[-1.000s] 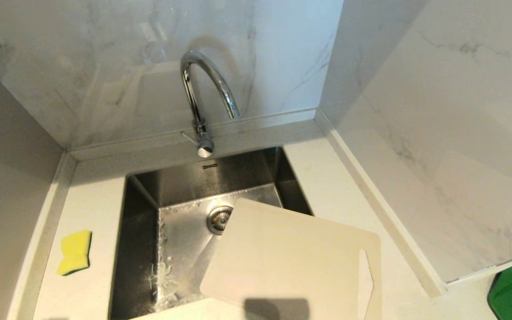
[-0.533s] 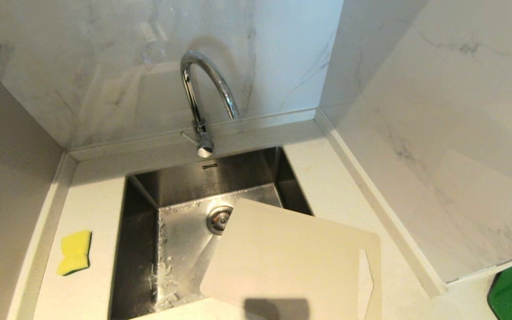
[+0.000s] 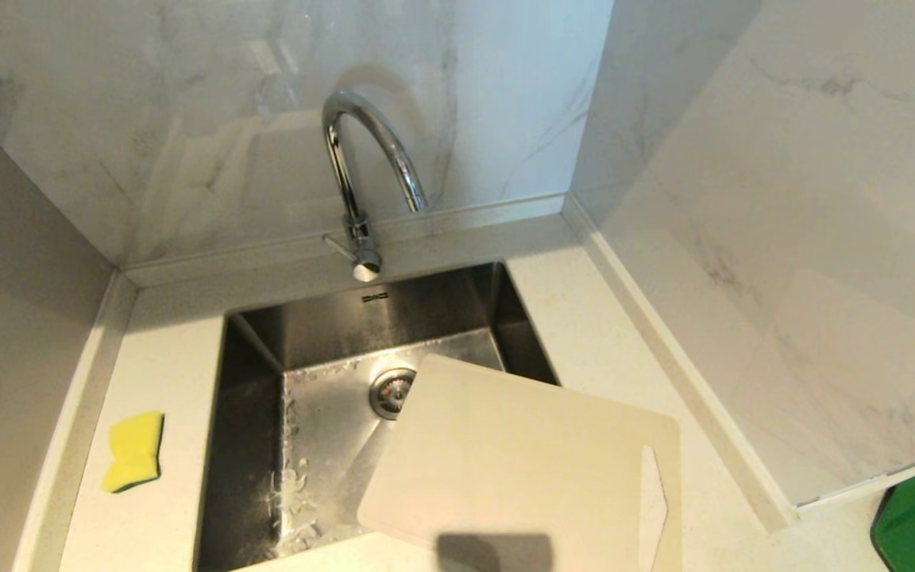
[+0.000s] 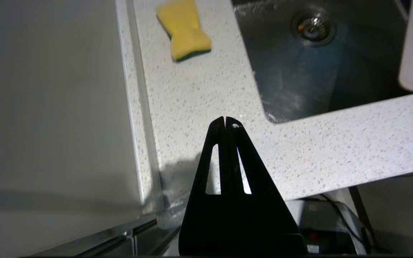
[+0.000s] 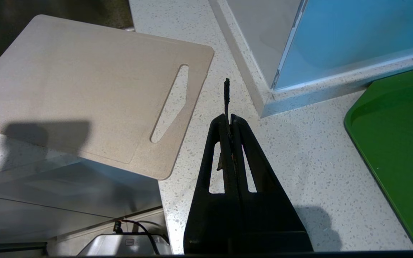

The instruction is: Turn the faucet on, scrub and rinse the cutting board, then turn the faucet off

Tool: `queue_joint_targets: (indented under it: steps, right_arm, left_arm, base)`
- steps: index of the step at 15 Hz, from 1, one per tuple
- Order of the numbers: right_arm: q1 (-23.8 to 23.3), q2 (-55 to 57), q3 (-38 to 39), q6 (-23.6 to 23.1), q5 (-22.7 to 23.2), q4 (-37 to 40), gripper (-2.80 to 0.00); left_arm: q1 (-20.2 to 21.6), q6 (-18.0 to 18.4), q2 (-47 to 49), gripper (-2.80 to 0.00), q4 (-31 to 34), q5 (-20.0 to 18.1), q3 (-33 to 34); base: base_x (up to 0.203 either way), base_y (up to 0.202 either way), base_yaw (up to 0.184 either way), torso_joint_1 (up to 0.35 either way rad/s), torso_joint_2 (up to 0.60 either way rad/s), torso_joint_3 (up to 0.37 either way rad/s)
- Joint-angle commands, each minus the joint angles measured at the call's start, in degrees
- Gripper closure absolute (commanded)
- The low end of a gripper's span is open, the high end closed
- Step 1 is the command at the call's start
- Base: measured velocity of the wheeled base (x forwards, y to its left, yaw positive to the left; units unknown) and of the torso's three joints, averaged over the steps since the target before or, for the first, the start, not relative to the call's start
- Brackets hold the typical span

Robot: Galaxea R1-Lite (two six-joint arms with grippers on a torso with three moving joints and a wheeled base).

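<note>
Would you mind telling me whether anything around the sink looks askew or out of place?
Yes: the cutting board lies skewed, its handle end on the countertop and one corner jutting out over the sink near the drain. The sponge lies flat on the counter to the left; no water runs from the faucet.

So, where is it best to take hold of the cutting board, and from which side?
Probably grip the cutting board at its slot handle end, coming from the robot's right: that end lies on the counter, while the far corner overhangs the sink.
</note>
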Motion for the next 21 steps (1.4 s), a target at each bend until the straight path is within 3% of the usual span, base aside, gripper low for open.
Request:
queue_joint_targets:
  steps: [1, 5, 10, 21]
  right_arm:
    - [0.02, -0.09, 0.09, -0.01, -0.02, 0.0, 0.0]
    - [0.02, -0.09, 0.09, -0.01, -0.02, 0.0, 0.0]
    - [0.02, -0.09, 0.09, -0.01, -0.02, 0.0, 0.0]
    - [0.02, -0.09, 0.09, -0.1, -0.02, 0.0, 0.0]
  left_arm:
    - [-1.26, 0.36, -6.03, 0.0, 0.09, -0.11, -0.04]
    - [-1.51, 2.54, -11.7, 0.0, -1.2, -0.34, 0.39]
    - [-1.43, -0.45, -11.7, 0.0, -1.25, 0.01, 0.36]
    - [-1.43, -0.45, -11.7, 0.0, -1.29, 0.01, 0.39]
  base:
    - [0.0, 0.0, 0.0, 0.0, 0.0, 0.0]
    - [0.0, 0.0, 0.0, 0.0, 0.0, 0.0]
    - [0.0, 0.0, 0.0, 0.0, 0.0, 0.0]
    - [0.0, 0.0, 0.0, 0.0, 0.0, 0.0]
